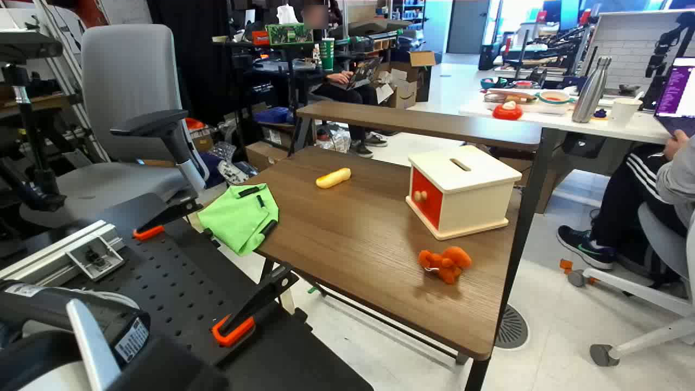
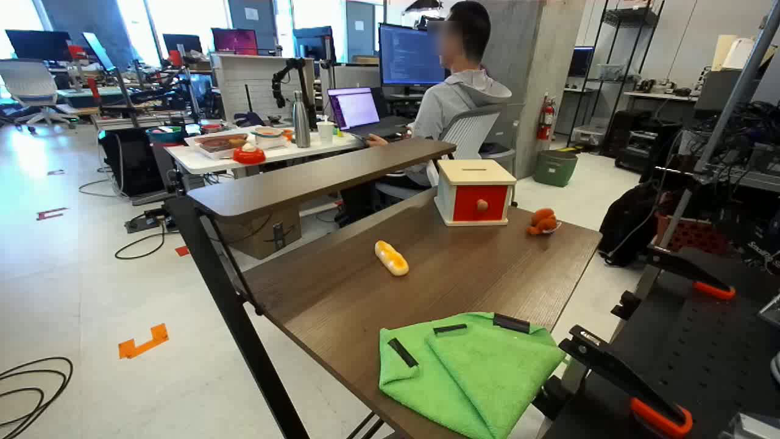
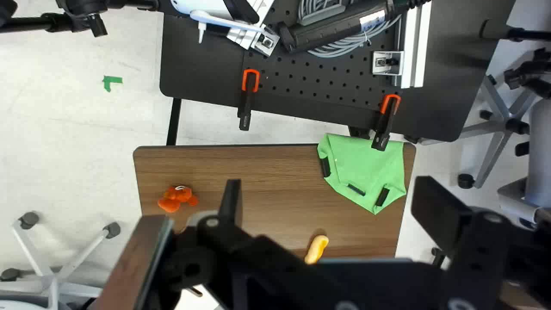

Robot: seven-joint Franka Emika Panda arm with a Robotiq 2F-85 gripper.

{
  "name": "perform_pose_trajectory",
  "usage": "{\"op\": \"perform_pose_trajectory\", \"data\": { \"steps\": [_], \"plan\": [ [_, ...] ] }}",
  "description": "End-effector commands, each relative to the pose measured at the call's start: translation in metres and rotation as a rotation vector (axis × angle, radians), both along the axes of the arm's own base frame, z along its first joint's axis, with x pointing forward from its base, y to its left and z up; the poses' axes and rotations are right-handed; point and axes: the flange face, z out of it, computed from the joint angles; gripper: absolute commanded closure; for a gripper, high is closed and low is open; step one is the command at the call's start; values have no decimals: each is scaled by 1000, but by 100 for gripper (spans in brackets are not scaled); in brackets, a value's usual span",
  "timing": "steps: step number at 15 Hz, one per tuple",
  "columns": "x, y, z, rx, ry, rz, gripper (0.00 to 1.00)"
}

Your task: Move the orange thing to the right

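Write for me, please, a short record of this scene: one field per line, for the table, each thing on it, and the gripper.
Surface: brown wood-grain table, raised shelf along one long side
Other item: yellow-orange elongated piece, lying on the table, not held
Box: pale wooden box, slotted top, red front with round knob
Item to move: red-orange lumpy figure, apart from the box
Cloth: green cloth with black strips, reaching past the table's edge
Robot: gripper open wide, holding nothing
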Motion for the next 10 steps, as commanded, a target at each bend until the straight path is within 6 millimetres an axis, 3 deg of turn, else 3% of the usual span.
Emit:
{"op": "perform_pose_trajectory", "data": {
  "steps": [1, 5, 10],
  "plan": [
    [0, 0, 1, 0, 0, 0, 0],
    [2, 3, 0, 7, -31, -37, 0],
    [41, 25, -30, 23, -81, -142, 0]
  ]
}}
